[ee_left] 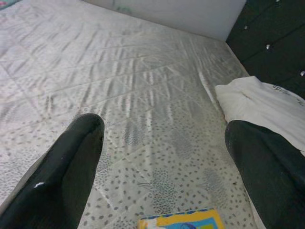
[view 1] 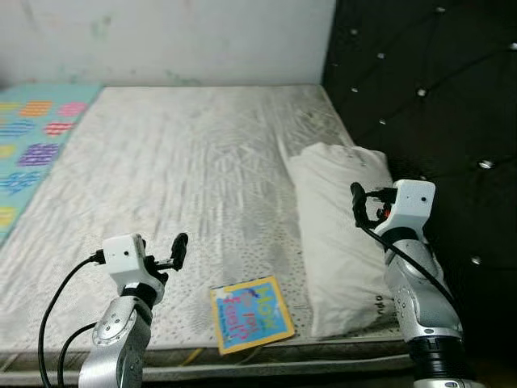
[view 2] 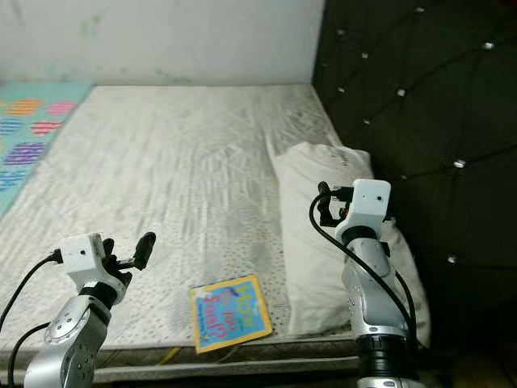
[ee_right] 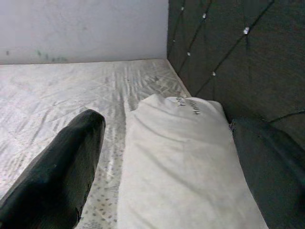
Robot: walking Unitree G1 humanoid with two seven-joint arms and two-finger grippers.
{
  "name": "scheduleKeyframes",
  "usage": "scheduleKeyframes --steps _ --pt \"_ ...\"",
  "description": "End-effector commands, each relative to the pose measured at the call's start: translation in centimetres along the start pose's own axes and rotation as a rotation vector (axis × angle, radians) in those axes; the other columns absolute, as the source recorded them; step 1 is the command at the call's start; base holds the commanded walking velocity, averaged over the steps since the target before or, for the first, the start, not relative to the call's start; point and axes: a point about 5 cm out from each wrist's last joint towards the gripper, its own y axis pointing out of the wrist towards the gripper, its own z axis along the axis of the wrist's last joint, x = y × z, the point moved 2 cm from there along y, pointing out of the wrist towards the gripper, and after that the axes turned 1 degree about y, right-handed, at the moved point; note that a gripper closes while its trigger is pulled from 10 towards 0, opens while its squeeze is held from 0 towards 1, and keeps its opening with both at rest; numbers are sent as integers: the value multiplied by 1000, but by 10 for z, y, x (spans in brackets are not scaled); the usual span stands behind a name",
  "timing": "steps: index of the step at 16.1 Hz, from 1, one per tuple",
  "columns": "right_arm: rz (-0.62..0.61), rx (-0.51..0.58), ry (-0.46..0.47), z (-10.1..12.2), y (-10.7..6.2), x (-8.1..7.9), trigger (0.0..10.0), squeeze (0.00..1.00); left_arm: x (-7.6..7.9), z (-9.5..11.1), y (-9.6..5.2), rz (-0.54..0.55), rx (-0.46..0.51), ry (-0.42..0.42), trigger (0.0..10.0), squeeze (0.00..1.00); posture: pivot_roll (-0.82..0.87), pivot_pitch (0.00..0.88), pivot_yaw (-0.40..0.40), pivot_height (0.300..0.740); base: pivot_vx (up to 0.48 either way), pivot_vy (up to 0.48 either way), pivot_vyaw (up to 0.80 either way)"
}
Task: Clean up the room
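Observation:
A thin book with a yellow border and blue cover lies flat near the front edge of the grey patterned mattress. A white pillow lies along the mattress's right side, against the headboard. My left gripper is open, held well above the front left of the mattress, left of the book; the left wrist view catches the book's top edge between its fingers. My right gripper is open and hovers over the pillow, with nothing between its fingers.
A black tufted headboard rises along the right. A pale wall closes the far end of the bed. A colourful patterned mat runs along the left side. A yellow cable shows below the mattress's front edge.

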Motion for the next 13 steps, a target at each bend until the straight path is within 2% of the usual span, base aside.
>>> scheduleKeyframes --steps 1,13 --pt "-2 13 -7 3 -1 1 10000 0 2 -4 0 -11 -25 -2 10000 0 -139 0 5 740 0 0 0" --pt "-1 17 -13 2 -4 0 10000 0 5 -11 -3 -37 -77 -3 10000 0 -134 0 5 740 0 0 0"
